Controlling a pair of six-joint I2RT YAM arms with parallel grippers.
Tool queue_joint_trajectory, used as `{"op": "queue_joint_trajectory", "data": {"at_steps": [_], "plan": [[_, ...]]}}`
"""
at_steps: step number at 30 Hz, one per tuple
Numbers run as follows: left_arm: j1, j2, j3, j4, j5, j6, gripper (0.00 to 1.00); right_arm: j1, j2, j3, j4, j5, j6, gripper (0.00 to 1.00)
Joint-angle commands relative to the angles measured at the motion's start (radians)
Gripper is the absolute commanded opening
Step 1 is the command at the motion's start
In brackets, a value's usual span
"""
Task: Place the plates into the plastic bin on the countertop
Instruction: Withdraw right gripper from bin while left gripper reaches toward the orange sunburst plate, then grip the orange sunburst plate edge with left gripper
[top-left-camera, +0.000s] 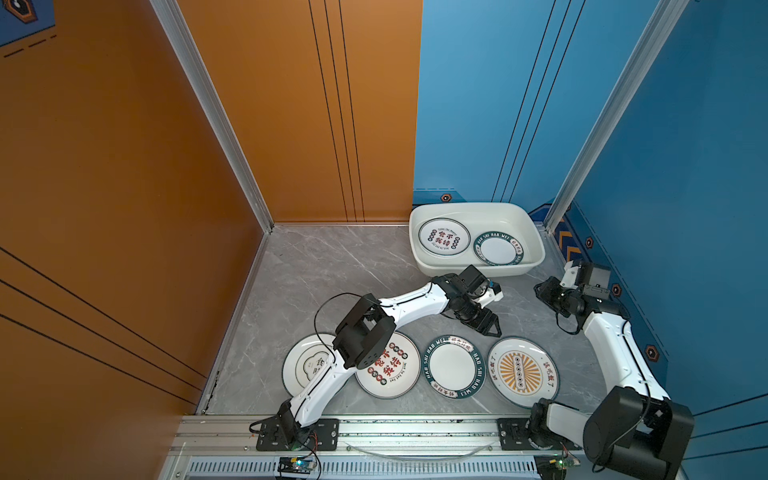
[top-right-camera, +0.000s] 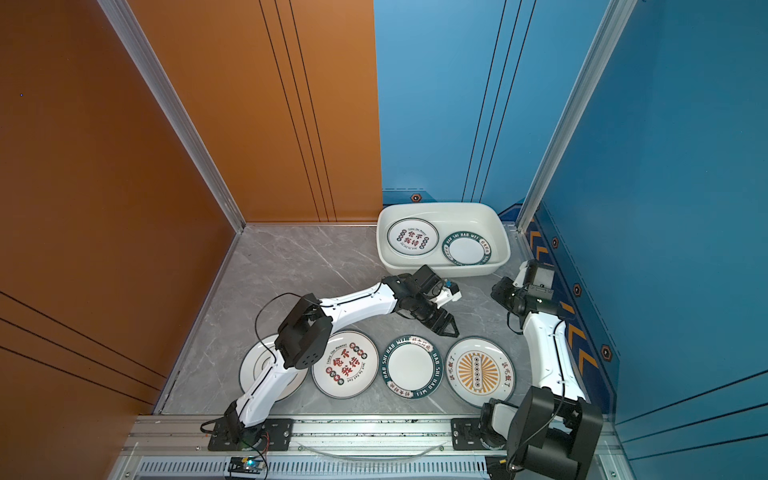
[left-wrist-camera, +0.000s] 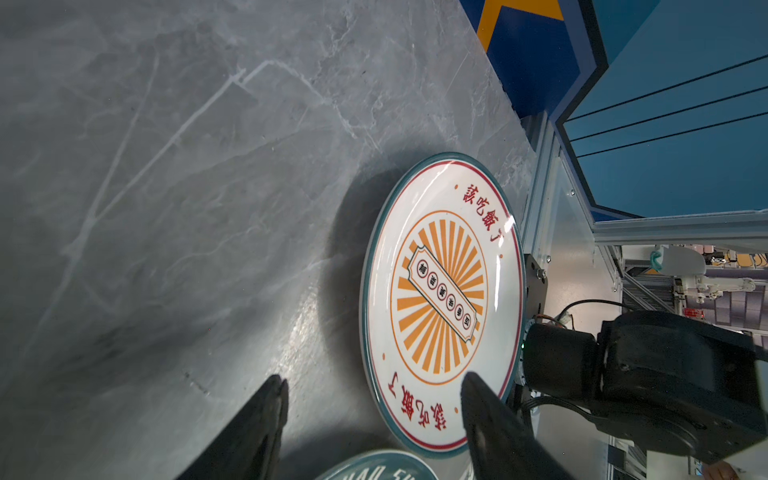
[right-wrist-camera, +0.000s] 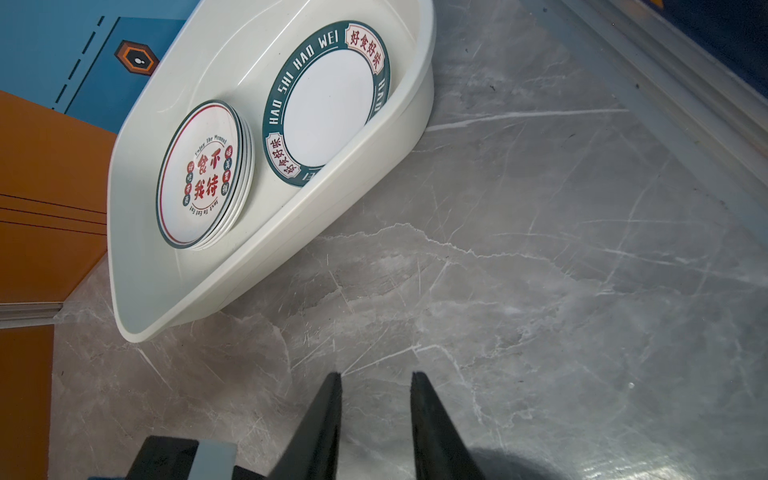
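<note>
**Top views:** In both top views, four plates (top-left-camera: 454, 366) lay in a row along the worktop's (top-left-camera: 332, 270) near edge. The plastic bin (top-left-camera: 478, 214) at the far right corner held a small stack (top-left-camera: 444, 237) and a teal-banded plate (top-left-camera: 498, 250). The left claw (top-left-camera: 492, 330) hung just beyond the sunburst plate (top-left-camera: 523, 372). The right claw (top-left-camera: 540, 289) waited near the bin, by the right edge.

**Left wrist view:** The left claw's jaws stood apart and empty, one finger (left-wrist-camera: 482, 407) over the sunburst plate's rim and the other over bare worktop. A clean pick-up would likely need the claw lower, straddling that raised rim squarely before pinching, since glazed ware may slip.

**Right wrist view:** The right claw was narrowly parted, gripping nothing, and faced the bin.
</note>
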Motion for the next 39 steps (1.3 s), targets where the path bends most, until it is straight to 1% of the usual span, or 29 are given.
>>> {"op": "queue_joint_trajectory", "data": {"at_steps": [1,6,11,16,28,31,35,39], "plan": [[-0.012,0.017,0.037,-0.041,0.03,0.02,0.68,-0.004,-0.005,-0.015,0.032,-0.021,-0.016,0.31],[-0.017,0.025,0.044,-0.053,0.04,0.029,0.67,-0.004,0.002,-0.021,0.036,-0.024,-0.011,0.31],[-0.024,0.059,0.076,-0.092,0.002,0.021,0.63,-0.001,0.0,-0.016,0.035,-0.021,-0.008,0.31],[-0.03,0.085,0.089,-0.093,-0.011,-0.001,0.6,0.005,0.0,-0.016,0.033,-0.017,-0.008,0.31],[-0.058,0.154,0.162,-0.097,-0.002,-0.04,0.53,0.013,-0.004,-0.022,0.032,-0.01,-0.008,0.31],[-0.061,0.166,0.169,-0.107,-0.011,-0.044,0.49,0.013,-0.008,-0.022,0.029,-0.008,-0.011,0.31],[-0.062,0.174,0.171,-0.122,-0.013,-0.043,0.38,0.014,-0.009,-0.025,0.029,-0.006,-0.013,0.31],[-0.068,0.175,0.17,-0.136,-0.02,-0.032,0.36,0.014,-0.008,-0.029,0.033,-0.009,-0.011,0.31]]}}
